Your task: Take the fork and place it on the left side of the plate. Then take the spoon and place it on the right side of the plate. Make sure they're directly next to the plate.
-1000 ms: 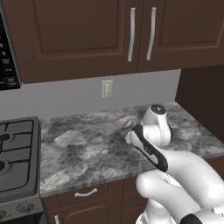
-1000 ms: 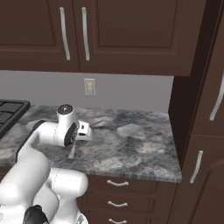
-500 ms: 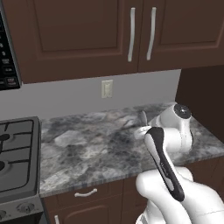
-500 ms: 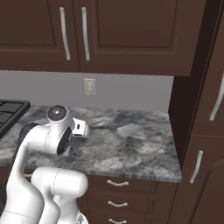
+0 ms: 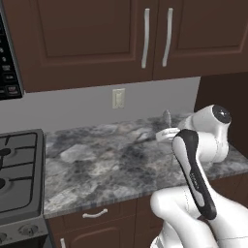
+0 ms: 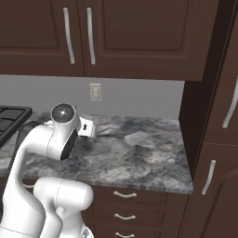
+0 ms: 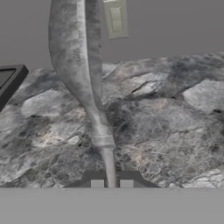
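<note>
Jaws of the gripper [image 7: 111,183] are pressed together on a thin metal handle, pinching it partway along, so you already have the piece in hand. From the pinch, the handle runs upward and widens into a broad, rounded head. I take it for the spoon [image 7: 78,65], though it is so close and blurred that tines cannot be ruled out. Its long axis crosses the line of the gripper rather than carrying it on, and in the left base view the head [image 5: 166,117] stands up above the hand over the back of the counter. Beneath and beyond it lies the grey marbled counter [image 7: 175,113], with the corner of the stove [image 7: 8,78] off to one side and the wall outlet [image 7: 115,19] farthest back. Which way the plate lies from here I cannot tell. Find its right rim before you lower, then lay the handle parallel to that rim.
</note>
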Tool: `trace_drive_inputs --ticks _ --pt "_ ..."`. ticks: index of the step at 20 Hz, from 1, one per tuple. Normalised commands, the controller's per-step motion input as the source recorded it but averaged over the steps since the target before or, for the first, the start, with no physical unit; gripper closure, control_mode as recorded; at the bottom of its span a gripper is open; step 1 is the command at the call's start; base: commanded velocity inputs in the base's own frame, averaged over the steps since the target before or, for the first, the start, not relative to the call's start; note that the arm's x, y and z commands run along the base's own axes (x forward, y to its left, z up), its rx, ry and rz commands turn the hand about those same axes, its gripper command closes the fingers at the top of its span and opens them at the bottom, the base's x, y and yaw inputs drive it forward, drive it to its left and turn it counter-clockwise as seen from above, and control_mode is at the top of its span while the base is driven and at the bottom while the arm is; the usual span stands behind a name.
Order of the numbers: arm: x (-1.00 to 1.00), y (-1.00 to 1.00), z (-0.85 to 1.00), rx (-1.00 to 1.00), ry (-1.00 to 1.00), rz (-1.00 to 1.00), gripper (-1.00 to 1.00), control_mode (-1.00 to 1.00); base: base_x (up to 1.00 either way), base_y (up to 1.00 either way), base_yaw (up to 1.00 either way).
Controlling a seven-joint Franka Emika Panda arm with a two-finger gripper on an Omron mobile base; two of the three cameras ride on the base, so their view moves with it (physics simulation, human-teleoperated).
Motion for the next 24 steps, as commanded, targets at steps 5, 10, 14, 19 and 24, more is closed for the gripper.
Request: trace_drive_inputs --ticks 5,10,14,19,24 --pt "0.00 0.00 0.29 0.03 -0.05 0.00 1.00 -1.00 0.00 0.00 0.00" --pt "-0.10 0.00 0.28 0.00 -0.10 0.00 1.00 -1.00 0.00 0.00 0.00" --pt "-0.22 0.00 0.40 0.00 -0.15 0.00 1.00 -1.00 0.00 0.00 0.00" --pt "-0.22 0.08 0.37 0.00 -0.11 0.00 1.00 -1.00 0.00 0.00 0.00" --pt "-0.24 0.09 0.36 0.00 -0.10 0.00 1.00 1.00 -0.07 0.02 0.00"
